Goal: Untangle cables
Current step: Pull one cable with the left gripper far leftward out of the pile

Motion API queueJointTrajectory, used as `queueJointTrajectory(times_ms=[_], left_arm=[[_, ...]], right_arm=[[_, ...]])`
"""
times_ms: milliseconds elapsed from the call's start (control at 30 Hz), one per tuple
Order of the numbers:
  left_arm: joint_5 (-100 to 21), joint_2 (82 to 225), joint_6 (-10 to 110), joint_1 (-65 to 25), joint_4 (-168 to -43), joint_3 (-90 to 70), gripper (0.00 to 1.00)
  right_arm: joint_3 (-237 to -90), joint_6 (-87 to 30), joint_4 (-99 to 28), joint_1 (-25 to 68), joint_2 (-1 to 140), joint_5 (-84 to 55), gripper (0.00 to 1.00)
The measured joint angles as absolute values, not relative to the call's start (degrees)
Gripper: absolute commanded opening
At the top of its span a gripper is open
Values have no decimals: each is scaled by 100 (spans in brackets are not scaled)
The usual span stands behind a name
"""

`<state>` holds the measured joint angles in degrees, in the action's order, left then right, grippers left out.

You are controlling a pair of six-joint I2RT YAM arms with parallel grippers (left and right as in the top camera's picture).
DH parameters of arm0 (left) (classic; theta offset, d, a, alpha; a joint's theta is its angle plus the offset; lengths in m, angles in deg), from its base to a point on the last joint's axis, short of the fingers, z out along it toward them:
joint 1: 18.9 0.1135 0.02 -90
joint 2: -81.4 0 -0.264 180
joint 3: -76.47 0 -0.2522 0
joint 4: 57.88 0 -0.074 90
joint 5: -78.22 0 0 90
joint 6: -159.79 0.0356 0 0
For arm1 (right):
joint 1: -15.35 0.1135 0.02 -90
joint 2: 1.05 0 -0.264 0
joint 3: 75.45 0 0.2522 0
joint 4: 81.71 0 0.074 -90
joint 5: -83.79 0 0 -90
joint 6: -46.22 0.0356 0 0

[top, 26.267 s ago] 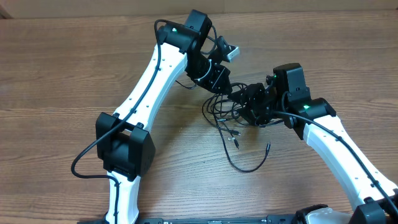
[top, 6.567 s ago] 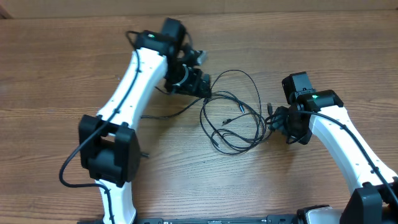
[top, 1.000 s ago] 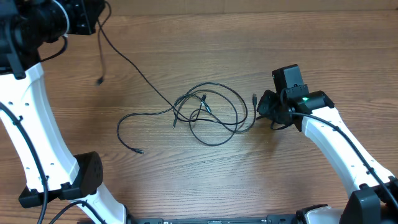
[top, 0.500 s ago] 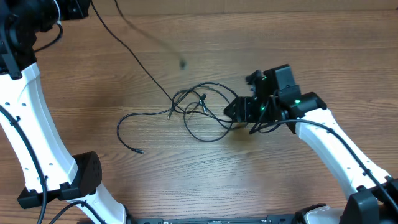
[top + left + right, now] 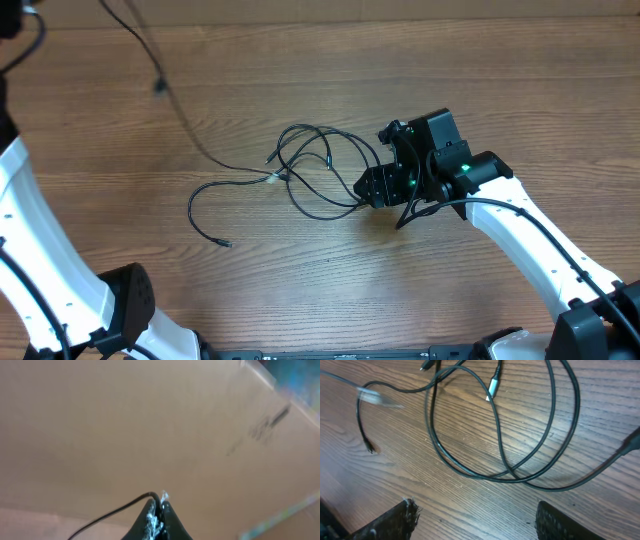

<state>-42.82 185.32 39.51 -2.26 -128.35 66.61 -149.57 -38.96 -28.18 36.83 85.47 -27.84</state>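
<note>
The cables [image 5: 320,170] lie as thin black loops in the middle of the wooden table. One strand [image 5: 190,140] rises from the loops toward the top left and leaves the overhead view. In the left wrist view my left gripper [image 5: 159,503] is shut on that thin black cable [image 5: 110,516], high above the table. My right gripper [image 5: 372,186] hovers at the right edge of the loops. Its fingers [image 5: 395,521] stand wide apart, open, with bare wood between them. The loops [image 5: 495,440] and a silver-tipped plug [image 5: 492,385] lie just ahead of them.
A free cable end curves to the left and stops at a small plug [image 5: 228,243]. The white left arm [image 5: 40,250] stands along the table's left side. A cardboard wall [image 5: 150,420] fills the left wrist view.
My right gripper has opened further and is still beside the loops. The left arm has pulled its strand higher and farther left, and the loops have shifted slightly.
</note>
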Motion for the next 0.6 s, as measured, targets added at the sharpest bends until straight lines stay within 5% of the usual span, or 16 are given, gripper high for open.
queueJointTrajectory(times_ms=[267,600], left_arm=[[-3898,18399,3380,334,-12824,6696,4],[-1332,18855,4113,334,-14371,6698,4]], right_arm=[[-14957,-3929,-2820,3683,8547,-2637,74],[-14957,-3933,-2816,3683,8547,-2628,73]])
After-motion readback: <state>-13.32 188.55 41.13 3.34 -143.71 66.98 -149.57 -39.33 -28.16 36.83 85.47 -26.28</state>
